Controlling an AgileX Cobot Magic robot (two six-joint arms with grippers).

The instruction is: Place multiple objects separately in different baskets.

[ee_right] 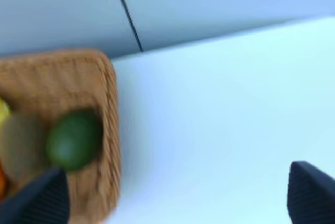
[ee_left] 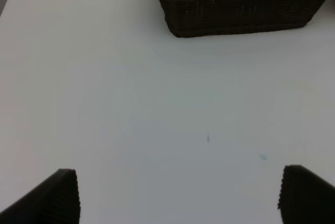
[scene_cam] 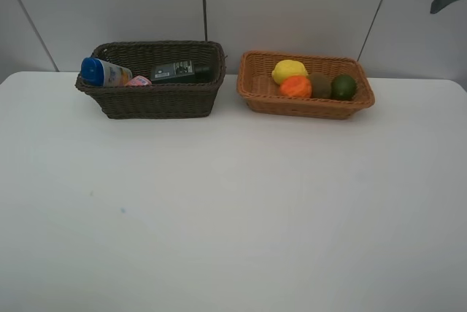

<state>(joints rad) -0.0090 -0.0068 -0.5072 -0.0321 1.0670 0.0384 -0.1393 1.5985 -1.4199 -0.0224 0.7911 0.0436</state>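
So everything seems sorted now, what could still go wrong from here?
The right gripper is open high above the table, clear of the tan basket; lowering it carelessly could nudge the basket. In the dark basket, the blue-capped bottle leans on the rim and might tip out if bumped.

A white table (scene_cam: 233, 203) is seen under soft, even light. Behind its far edge, a pale grey panelled wall (scene_cam: 292, 6) is divided by dark seams (scene_cam: 205, 2).
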